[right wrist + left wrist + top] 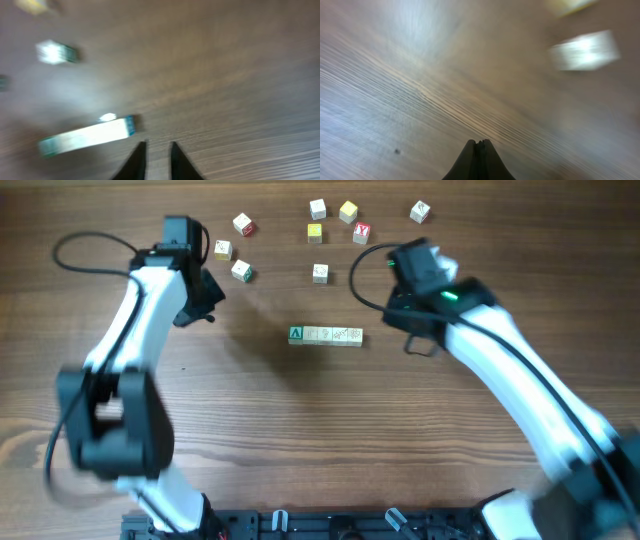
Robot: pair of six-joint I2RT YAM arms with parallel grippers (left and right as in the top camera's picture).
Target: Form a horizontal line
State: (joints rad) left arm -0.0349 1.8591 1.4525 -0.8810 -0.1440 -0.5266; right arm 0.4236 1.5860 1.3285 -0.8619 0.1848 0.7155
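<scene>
The horizontal line (325, 335) lies mid-table: a straight row of pale wooden cubes touching edge to edge, with a green-faced cube at its left end. In the right wrist view the row (85, 136) shows blurred, just left of my fingertips. My right gripper (398, 320) (157, 146) hovers just right of the row's right end. Its fingers stand slightly apart with only bare wood between them. My left gripper (212, 298) (480, 143) is shut on nothing, well to the left of the row.
Several loose letter cubes lie along the far side, among them one (241, 271) near my left gripper, one (320, 273) behind the row and one (420, 212) at the far right. A blurred cube (584, 50) shows in the left wrist view.
</scene>
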